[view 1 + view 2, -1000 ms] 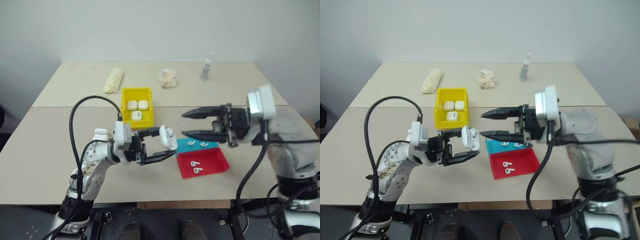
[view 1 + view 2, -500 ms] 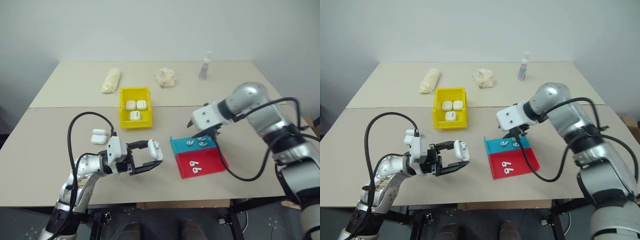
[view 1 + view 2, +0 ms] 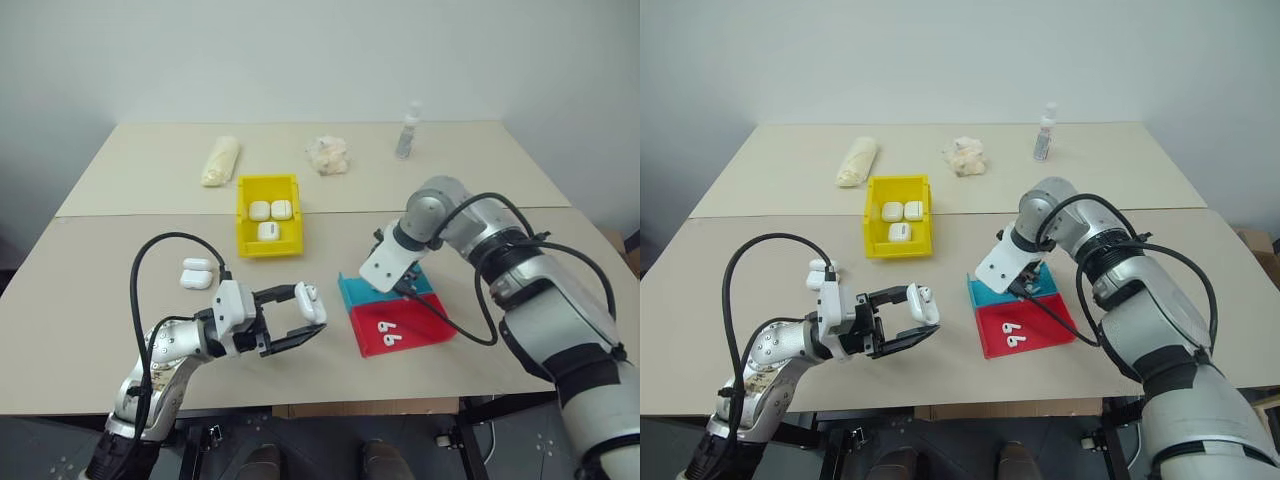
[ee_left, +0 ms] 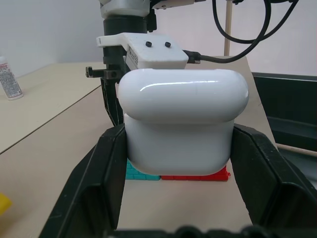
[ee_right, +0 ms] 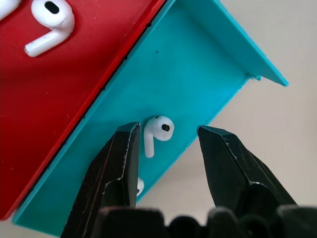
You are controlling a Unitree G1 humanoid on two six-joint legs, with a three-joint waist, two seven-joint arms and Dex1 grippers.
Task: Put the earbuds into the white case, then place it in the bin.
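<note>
My left gripper (image 3: 300, 316) is shut on the white case (image 4: 182, 124) and holds it level above the table's front, pointing toward the trays. My right gripper (image 5: 166, 136) points down into the teal tray (image 5: 198, 74). It stands open, one finger on each side of an earbud (image 5: 157, 130) lying there. A second earbud (image 5: 140, 186) peeks out beside one finger. Two more earbuds (image 3: 390, 327) lie in the red tray (image 3: 425, 322) next to the teal one. The yellow bin (image 3: 245, 215) stands behind, left of the trays, with three white cases inside.
Another white case (image 3: 196, 273) lies on the table behind my left arm. Along the far side are a rolled cloth (image 3: 222, 160), a crumpled wad (image 3: 328, 155) and a small bottle (image 3: 405, 135). A black cable loops over my left arm.
My right arm has swung from level above the table down into the teal tray, its gripper now pointing down. My left gripper, still holding the case, has sunk slightly.
</note>
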